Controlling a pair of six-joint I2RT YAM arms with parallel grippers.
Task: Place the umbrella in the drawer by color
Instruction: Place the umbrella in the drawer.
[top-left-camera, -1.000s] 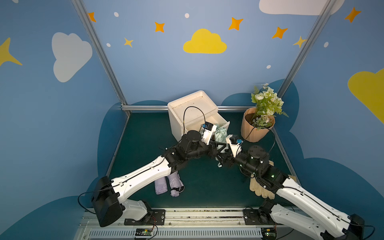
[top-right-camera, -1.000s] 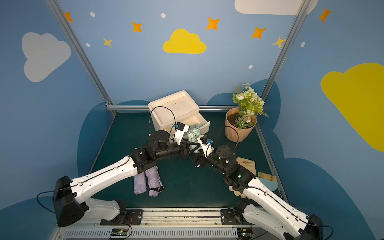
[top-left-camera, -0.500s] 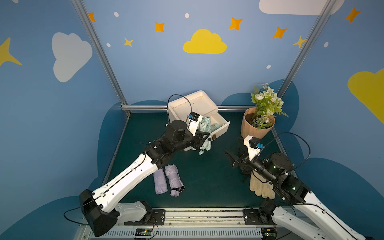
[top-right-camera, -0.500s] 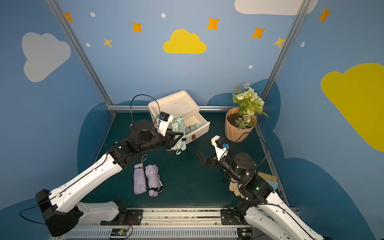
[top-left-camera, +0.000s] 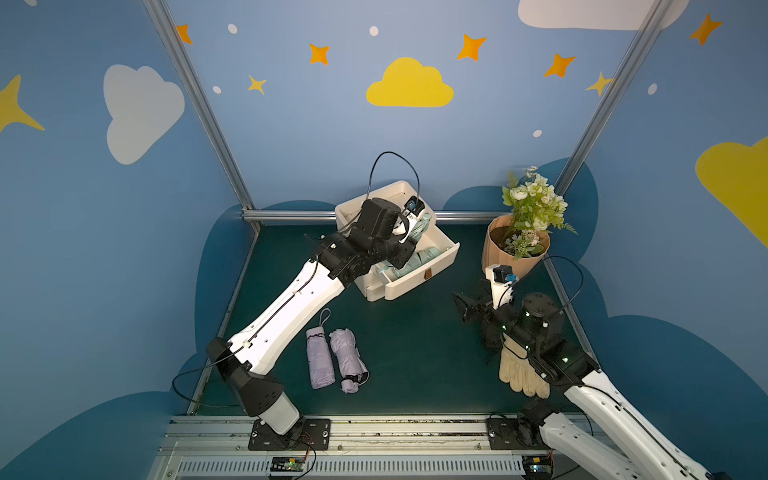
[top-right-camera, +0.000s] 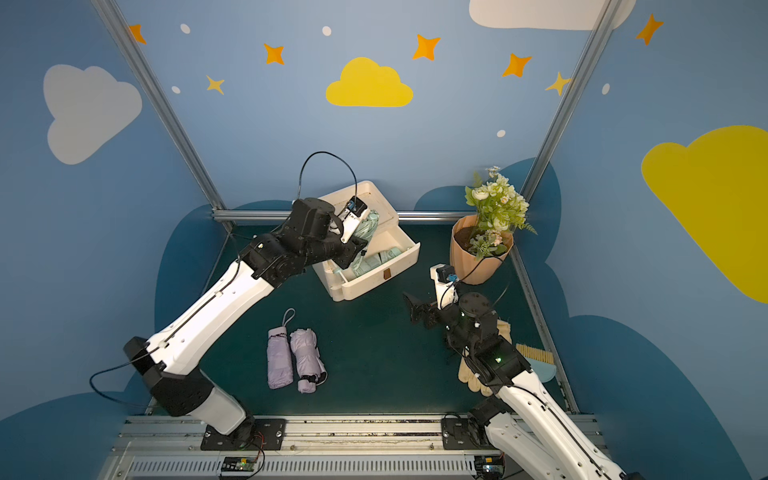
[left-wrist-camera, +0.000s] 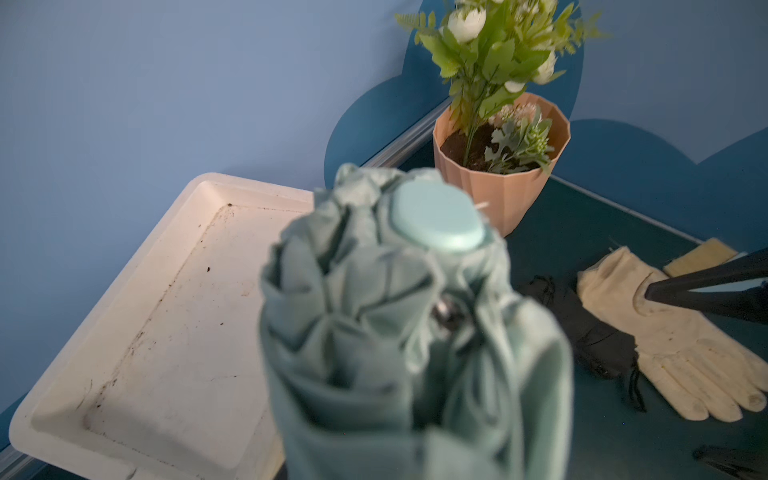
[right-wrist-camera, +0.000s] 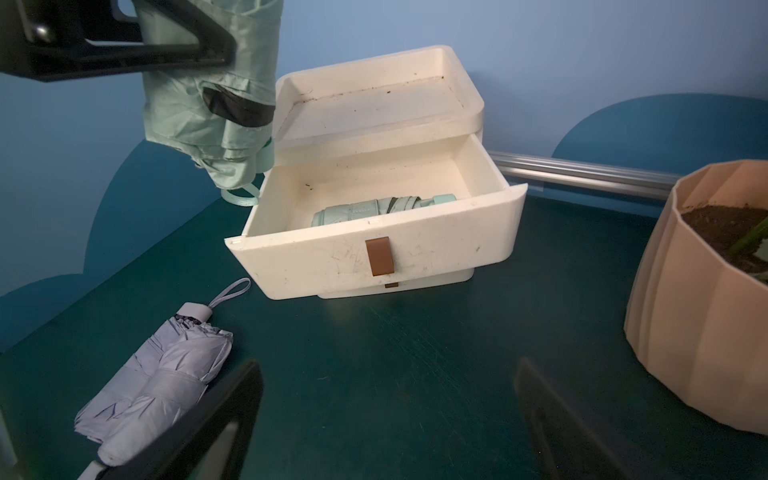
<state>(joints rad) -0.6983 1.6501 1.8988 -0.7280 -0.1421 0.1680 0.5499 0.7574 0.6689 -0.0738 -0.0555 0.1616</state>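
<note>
**Left gripper (right-wrist-camera: 222, 54) clamped on mint umbrella (left-wrist-camera: 395, 332) above open drawer (right-wrist-camera: 332, 257)**

Its jaws are clenched round the folded mint umbrella, holding it in the air with the strap end down. The umbrella hangs over the back of the pulled-out upper drawer, close to the white cabinet (right-wrist-camera: 374, 99). A second mint umbrella (right-wrist-camera: 374, 210) lies inside that drawer along its front wall. Right gripper (top-left-camera: 461, 305) hovers over the green mat (top-left-camera: 415, 353) near the flower pot (top-left-camera: 503, 257), jaws spread wide and empty. Two lilac umbrellas (top-left-camera: 320, 361) lie side by side on the mat, well apart from the cabinet.
</note>
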